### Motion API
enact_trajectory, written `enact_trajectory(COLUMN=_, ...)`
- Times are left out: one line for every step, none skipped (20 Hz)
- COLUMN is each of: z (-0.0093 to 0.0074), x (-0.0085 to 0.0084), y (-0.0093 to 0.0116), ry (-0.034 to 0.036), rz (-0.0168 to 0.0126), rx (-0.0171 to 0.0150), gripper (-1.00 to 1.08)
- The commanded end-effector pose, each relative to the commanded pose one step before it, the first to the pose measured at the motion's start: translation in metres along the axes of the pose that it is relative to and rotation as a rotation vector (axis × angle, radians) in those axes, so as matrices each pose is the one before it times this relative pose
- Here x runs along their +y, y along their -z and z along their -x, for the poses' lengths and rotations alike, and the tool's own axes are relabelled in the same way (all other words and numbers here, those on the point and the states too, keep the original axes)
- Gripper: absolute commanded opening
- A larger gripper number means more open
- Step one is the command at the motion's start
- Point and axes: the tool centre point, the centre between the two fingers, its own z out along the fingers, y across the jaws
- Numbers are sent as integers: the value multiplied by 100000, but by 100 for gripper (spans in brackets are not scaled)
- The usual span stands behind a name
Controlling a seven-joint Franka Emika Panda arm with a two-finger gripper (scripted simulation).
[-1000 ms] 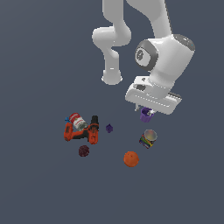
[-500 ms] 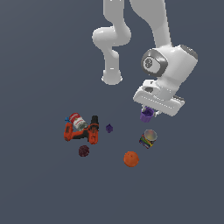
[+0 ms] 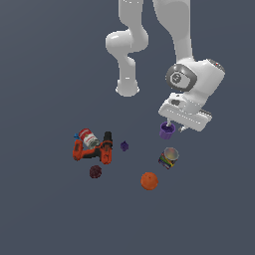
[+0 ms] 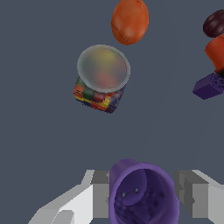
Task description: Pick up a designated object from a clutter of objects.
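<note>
The designated object, a small plain purple cup (image 3: 167, 130), stands upright on the floor, and in the wrist view the cup (image 4: 143, 194) shows its open mouth. My gripper (image 3: 172, 127) has come down around it. One white finger (image 4: 99, 192) stands on each side of the cup wall, very close to it. The jaws look open, and the cup has not been lifted. The clutter of objects spreads toward the exterior view's left and front.
A rainbow-striped can (image 3: 169, 157) lies just in front of the cup, with an orange ball (image 3: 149, 181) beyond it. A tiny purple lump (image 3: 124, 146), an orange-black drill (image 3: 92, 149), a red-labelled can (image 3: 88, 137) and a dark red ball (image 3: 95, 172) sit further to the left.
The arm has lowered the hand steadily until the fingers flank the purple cup. The cup and the other items have stayed where they were.
</note>
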Motion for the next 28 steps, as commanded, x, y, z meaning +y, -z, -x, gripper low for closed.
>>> enact_trajectory(z=1286, x=-561, y=-464, ry=-1207, rz=-327, rx=732, gripper=28)
enact_trajectory(z=461, x=-179, y=-157, ry=-381, rz=-127, rx=220, gripper=28)
enact_trajectory(z=435, x=-161, y=-144, ry=-355, rz=-128, rx=197, gripper=28)
enact_trajectory(z=409, x=-145, y=-133, ry=-326, rz=-126, rx=174, gripper=28)
enact_trajectory(z=382, x=-130, y=-122, ry=-300, rz=-123, rx=154, gripper=28)
enact_trajectory(z=353, x=-114, y=-110, ry=-277, rz=-119, rx=136, gripper=28)
enact_trajectory(z=326, x=-103, y=-102, ry=-246, rz=-110, rx=116, gripper=28)
enact_trajectory(z=296, x=-89, y=-90, ry=-224, rz=-104, rx=102, gripper=28)
enact_trajectory(z=266, x=-77, y=-80, ry=-201, rz=-96, rx=87, gripper=28)
enact_trajectory(z=236, x=-67, y=-71, ry=-174, rz=-86, rx=73, gripper=28)
enact_trajectory(z=204, x=-55, y=-60, ry=-153, rz=-77, rx=62, gripper=28)
enact_trajectory(z=178, x=-50, y=-55, ry=-116, rz=-60, rx=46, gripper=28)
enact_trajectory(z=138, x=-33, y=-38, ry=-116, rz=-60, rx=44, gripper=28)
enact_trajectory(z=111, x=-28, y=-32, ry=-82, rz=-43, rx=31, gripper=28)
enact_trajectory(z=101, x=-40, y=-42, ry=0, rz=0, rx=0, gripper=28)
enact_trajectory(z=30, x=4, y=2, ry=-82, rz=-44, rx=30, gripper=28)
enact_trajectory(z=20, x=-8, y=-8, ry=0, rz=0, rx=0, gripper=28)
enact_trajectory(z=-72, x=25, y=29, ry=126, rz=42, rx=-38, gripper=28)
enact_trajectory(z=2, x=0, y=-32, ry=0, rz=0, rx=0, gripper=28)
enact_trajectory(z=5, x=0, y=-95, ry=0, rz=0, rx=0, gripper=28)
enact_trajectory(z=8, x=1, y=-158, ry=0, rz=0, rx=0, gripper=28)
enact_trajectory(z=12, x=2, y=-221, ry=0, rz=0, rx=0, gripper=28)
enact_trajectory(z=16, x=3, y=-283, ry=0, rz=0, rx=0, gripper=28)
enact_trajectory(z=20, x=6, y=-344, ry=0, rz=0, rx=0, gripper=28)
enact_trajectory(z=24, x=8, y=-403, ry=0, rz=0, rx=0, gripper=28)
enact_trajectory(z=10, x=20, y=-416, ry=-29, rz=-31, rx=-54, gripper=28)
enact_trajectory(z=20, x=6, y=-347, ry=0, rz=0, rx=0, gripper=28)
enact_trajectory(z=14, x=1, y=-283, ry=0, rz=0, rx=0, gripper=28)
